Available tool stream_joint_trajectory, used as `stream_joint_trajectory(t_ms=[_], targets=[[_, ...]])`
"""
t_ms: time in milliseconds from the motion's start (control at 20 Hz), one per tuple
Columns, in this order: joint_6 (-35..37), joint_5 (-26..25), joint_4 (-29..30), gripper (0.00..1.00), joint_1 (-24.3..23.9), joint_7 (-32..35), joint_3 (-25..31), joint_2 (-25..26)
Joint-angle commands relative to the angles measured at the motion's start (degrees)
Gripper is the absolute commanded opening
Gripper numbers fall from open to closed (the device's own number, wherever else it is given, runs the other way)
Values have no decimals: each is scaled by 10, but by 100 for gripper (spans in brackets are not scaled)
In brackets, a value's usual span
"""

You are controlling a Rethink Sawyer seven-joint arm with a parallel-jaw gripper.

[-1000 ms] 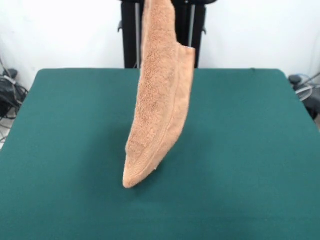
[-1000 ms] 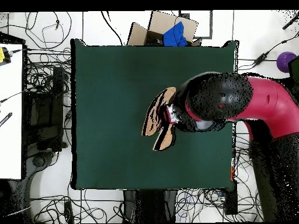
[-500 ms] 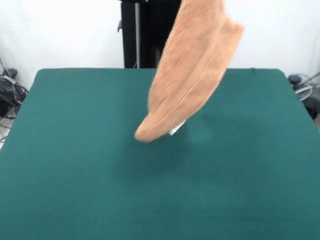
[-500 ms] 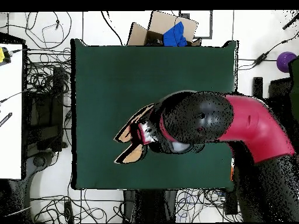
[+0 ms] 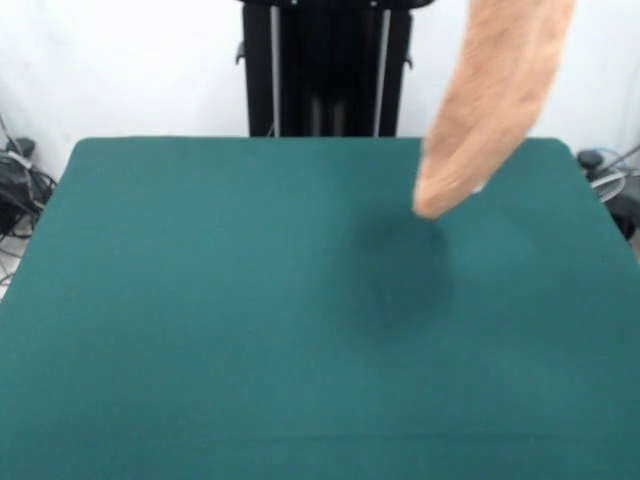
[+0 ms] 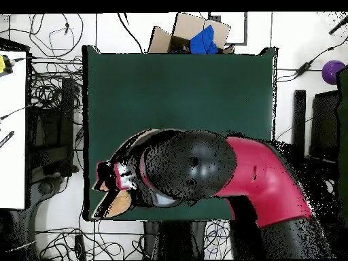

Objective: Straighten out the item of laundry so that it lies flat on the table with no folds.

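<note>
No writing is legible. The orange-tan towel [image 5: 492,100] hangs in the air, bunched lengthwise, over the table's [image 5: 220,320] far right edge in the front view. The hand [image 6: 122,178] grips it. The green top lies bare.

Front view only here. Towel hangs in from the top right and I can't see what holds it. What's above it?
Observer: The red and black arm is stretched out above the towel. Its end covers the towel's top, so the grip itself is hidden.
Operator: Where over the table?
Observer: From overhead, the towel shows at a corner of the table on the robot's side, close to both edges.
Operator: Anything off the table on my side?
Observer: A cardboard box with a blue thing on it lies just beyond the edge opposite the robot.
</note>
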Motion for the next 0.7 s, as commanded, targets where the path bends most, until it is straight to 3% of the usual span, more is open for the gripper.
stream_joint_trajectory(t_ms=[50,200,400,700], targets=[[-82,164,132,0,9,-170,61,-35],[-105,130,119,0,8,-168,58,29],[-98,22,67,0,13,-165,20,157],[-92,-60,27,0,-15,-236,6,313]])
